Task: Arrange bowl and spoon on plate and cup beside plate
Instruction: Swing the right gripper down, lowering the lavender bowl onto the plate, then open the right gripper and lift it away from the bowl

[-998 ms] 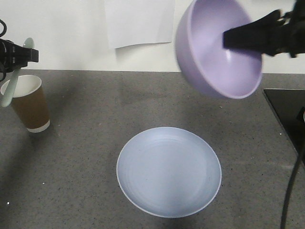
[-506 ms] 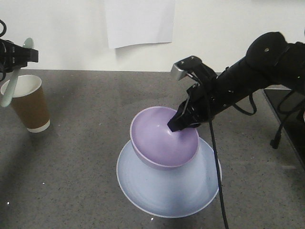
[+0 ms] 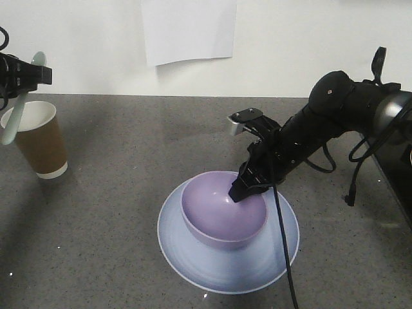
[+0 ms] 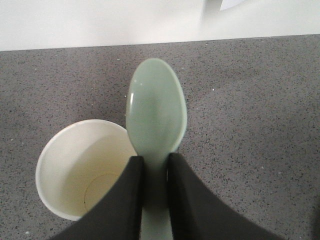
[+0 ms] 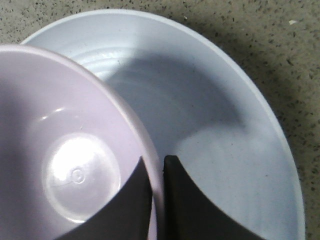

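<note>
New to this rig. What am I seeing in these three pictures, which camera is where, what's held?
It is a robot with two arms, each ending in a two-finger gripper. The wide picture looks at the grey table from the front; the other two come from cameras on the wrists. The right gripper pinches the rim of the purple bowl, which sits on the pale blue plate. The left gripper is shut on a green spoon, close by the brown paper cup standing on the table.
</note>
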Motion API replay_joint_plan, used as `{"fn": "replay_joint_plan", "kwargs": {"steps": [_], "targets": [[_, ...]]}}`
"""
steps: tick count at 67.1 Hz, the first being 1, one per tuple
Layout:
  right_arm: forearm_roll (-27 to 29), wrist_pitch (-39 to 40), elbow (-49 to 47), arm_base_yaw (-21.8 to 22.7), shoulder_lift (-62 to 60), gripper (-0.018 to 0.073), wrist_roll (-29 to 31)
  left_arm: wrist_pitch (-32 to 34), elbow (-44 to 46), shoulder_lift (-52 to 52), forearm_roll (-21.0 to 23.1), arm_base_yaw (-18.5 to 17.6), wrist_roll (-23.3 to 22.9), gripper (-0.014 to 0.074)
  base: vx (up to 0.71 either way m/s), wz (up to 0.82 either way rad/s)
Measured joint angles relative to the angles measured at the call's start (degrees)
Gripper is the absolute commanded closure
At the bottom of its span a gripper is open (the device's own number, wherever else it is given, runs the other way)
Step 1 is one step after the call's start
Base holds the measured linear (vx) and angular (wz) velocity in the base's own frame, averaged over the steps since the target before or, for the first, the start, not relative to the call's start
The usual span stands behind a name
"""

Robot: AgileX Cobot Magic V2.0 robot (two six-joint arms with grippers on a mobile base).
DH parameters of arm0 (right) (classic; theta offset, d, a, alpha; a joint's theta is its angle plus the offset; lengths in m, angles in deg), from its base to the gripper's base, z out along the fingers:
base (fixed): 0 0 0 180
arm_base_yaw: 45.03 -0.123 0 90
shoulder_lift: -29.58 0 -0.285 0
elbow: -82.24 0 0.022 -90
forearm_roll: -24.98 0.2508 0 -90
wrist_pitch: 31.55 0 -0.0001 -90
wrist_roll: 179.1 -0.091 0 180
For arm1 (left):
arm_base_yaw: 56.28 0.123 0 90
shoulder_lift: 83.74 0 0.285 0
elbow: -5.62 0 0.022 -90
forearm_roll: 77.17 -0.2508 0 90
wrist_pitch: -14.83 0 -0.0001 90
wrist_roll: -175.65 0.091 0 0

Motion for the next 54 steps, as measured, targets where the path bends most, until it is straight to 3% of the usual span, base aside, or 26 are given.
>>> {"fn": "replay_joint_plan", "kwargs": {"steps": [14, 42, 54], "targets": [[-0.6, -0.1, -0.1, 0.0, 0.0, 0.047, -0.7, -0.1, 0.0, 0.0, 0.0, 0.0, 0.0, 0.0602, 0.0, 0.0], [-1.8, -0.1, -0.1, 0.0, 0.0, 0.0236, -2.4, -0.1, 0.0, 0.0, 0.0, 0.0, 0.0, 0.0602, 0.0, 0.0], [-2.0, 0.2, -0.2, 0.0, 0.0, 0.0204, -2.4, -0.1, 0.0, 0.0, 0.0, 0.0, 0.0, 0.0602, 0.0, 0.0]]}}
